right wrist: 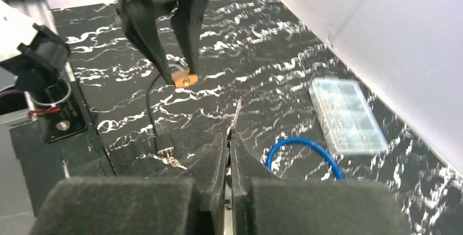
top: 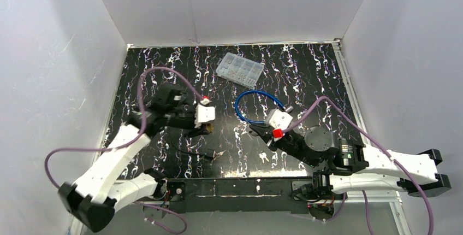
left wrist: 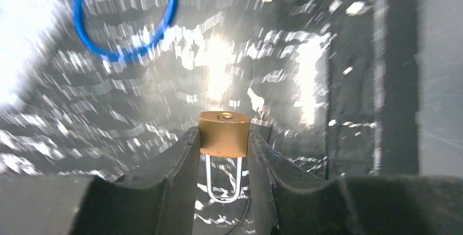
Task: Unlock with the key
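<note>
A brass padlock point(left wrist: 224, 134) sits keyhole-sideways between the fingers of my left gripper point(left wrist: 223, 153), which is shut on its two sides. Its steel shackle point(left wrist: 224, 183) points sideways, away from my right gripper. From above, the left gripper point(top: 200, 130) holds the padlock point(top: 208, 128) left of the mat's centre. My right gripper point(right wrist: 229, 136) is shut on a thin key point(right wrist: 237, 116), whose blade sticks out past the fingertips toward the padlock point(right wrist: 183, 77). In the top view the right gripper point(top: 256, 132) is to the right of the padlock and apart from it.
A blue cable loop point(top: 256, 106) lies on the mat just behind the right gripper. A clear compartment box point(top: 239, 68) rests near the back. A black fob with small keys point(top: 210, 154) and loose keys point(top: 263, 157) lie near the front. White walls enclose the mat.
</note>
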Tool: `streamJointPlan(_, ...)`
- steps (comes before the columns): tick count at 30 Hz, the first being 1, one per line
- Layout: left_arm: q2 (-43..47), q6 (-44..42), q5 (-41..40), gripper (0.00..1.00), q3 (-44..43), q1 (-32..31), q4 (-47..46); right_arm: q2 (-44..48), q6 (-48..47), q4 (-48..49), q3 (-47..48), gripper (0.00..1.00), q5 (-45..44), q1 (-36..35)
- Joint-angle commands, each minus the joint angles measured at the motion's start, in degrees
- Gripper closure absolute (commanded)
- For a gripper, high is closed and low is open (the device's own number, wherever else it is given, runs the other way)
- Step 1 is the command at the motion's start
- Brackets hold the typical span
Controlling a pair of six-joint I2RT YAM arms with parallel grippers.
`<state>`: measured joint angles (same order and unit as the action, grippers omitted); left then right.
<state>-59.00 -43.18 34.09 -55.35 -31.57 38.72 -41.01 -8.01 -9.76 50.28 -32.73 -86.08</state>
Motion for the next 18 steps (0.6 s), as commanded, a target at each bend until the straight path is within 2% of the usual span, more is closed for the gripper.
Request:
streamJointPlan(1, 9.0, -12.1, 26.3, 1.0, -20.0, -0.1, 24.7, -1.6, -11.9, -4.1, 9.7, 0.99, 9.5, 0.0)
streamJointPlan(3, 7.3, -15.4, 29.5, 1.0, -27.1, -0.2, 32.9, -3.2, -17.0, -7.7, 14.0, 0.99, 12.4, 0.0)
streamJointPlan(6, 5.4, -17.7, 33.4, 1.0, -35.1, -0.2, 39.6, -5.4, -23.0, -12.2, 18.1, 0.99, 15.4, -0.5)
streamJointPlan(10, 3.5, -22.1, 35.6, 1.0, -41.6, -0.2, 48.5, -7.5, -29.6, -13.6, 19.7, 0.99, 16.0, -3.2)
streamJointPlan(14, 3.8, -22.4, 35.6, 1.0, -42.6, -0.2, 50.4, -8.9, -34.8, -13.9, 21.0, 0.99, 14.8, -5.8)
streamJointPlan(18, 5.6, -19.8, 35.5, 1.0, -41.5, -0.2, 46.9, -10.6, -38.3, -14.1, 22.2, 0.99, 13.4, -8.5)
